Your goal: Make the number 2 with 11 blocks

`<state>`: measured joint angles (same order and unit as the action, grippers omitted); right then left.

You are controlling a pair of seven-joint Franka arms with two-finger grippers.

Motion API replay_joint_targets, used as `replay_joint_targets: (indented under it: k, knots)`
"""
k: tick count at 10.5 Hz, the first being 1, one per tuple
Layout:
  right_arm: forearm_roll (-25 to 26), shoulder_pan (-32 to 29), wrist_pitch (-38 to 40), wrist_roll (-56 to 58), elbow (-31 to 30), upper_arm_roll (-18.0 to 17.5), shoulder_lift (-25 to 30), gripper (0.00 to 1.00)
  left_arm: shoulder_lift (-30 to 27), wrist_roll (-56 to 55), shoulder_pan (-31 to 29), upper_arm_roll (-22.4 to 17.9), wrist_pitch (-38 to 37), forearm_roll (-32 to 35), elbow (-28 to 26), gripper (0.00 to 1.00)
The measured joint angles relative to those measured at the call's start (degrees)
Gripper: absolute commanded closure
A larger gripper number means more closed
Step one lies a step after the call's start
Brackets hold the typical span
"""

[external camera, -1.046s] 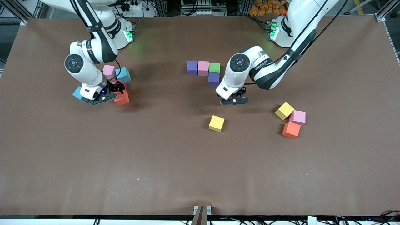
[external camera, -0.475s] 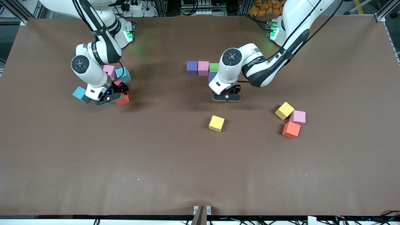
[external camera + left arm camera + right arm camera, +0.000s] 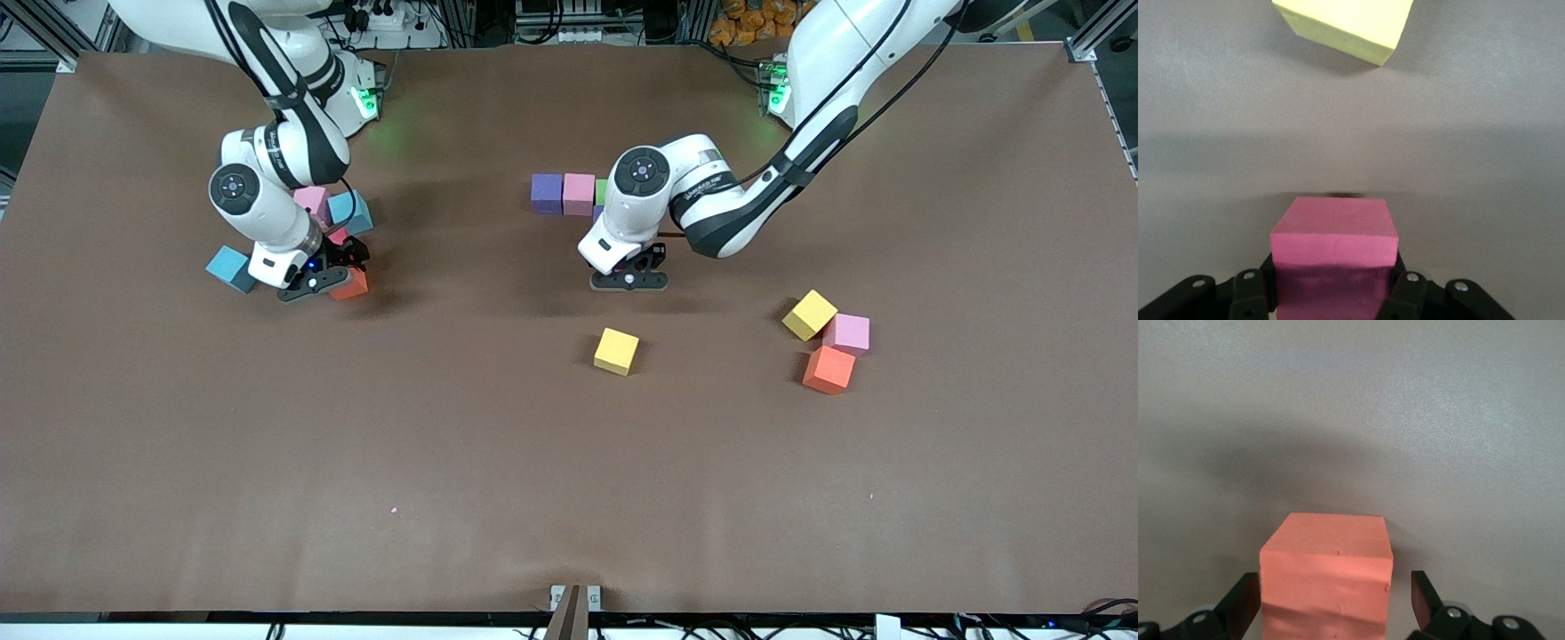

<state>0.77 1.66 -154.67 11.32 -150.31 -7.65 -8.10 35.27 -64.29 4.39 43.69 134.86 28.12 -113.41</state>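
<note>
My left gripper (image 3: 1335,288) is shut on a deep pink block (image 3: 1335,233). In the front view that gripper (image 3: 628,281) hangs over the table by the started row of a purple block (image 3: 546,193), a pink block (image 3: 578,192) and a green block (image 3: 602,188); the arm hides most of the green one. A yellow block (image 3: 616,350) (image 3: 1345,23) lies nearer the camera. My right gripper (image 3: 313,284) is open, and its fingers (image 3: 1245,603) straddle an orange block (image 3: 1328,577) (image 3: 355,284) without touching it.
Around the right gripper lie a pink block (image 3: 311,199) and two light blue blocks (image 3: 354,210) (image 3: 228,268). Toward the left arm's end, a yellow (image 3: 809,314), a pink (image 3: 849,333) and an orange block (image 3: 828,370) sit clustered.
The left arm has carried its block toward the right arm's end, and now covers the second purple block and part of the green one. The right gripper shifted slightly over the orange block.
</note>
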Motion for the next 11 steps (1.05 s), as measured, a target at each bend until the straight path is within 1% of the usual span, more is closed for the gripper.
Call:
replay_joint_targets:
  k: [4, 5, 6, 7, 8, 11]
  knots:
    - [0.00, 0.12, -1.31, 0.00, 0.00, -0.02, -1.06, 0.00, 0.69, -2.45, 0.09, -0.18, 0.00, 0.01, 0.22, 0.47]
    - [0.00, 0.30, -2.03, -0.01, 0.00, -0.02, -1.60, 0.06, 0.69, -3.23, 0.04, -0.33, 0.00, 0.01, 0.39, 0.47]
    - [0.00, 0.62, -2.20, -0.01, 0.01, -0.03, -1.79, 0.25, 0.70, -3.34, -0.09, -0.59, 0.00, 0.01, 0.53, 0.47]
    - [0.00, 0.83, -2.21, -0.02, 0.01, -0.03, -1.80, 0.46, 0.72, -3.34, -0.19, -0.89, 0.00, 0.01, 0.57, 0.46]
    - [0.00, 0.92, -2.21, -0.02, 0.02, -0.03, -1.80, 0.53, 0.75, -3.34, -0.19, -1.17, 0.00, 0.01, 0.57, 0.46]
    - [0.00, 0.93, -2.08, -0.01, 0.26, -0.03, -1.64, 0.58, 0.79, -3.35, 0.09, -1.17, 0.00, 0.01, 0.69, 0.47]
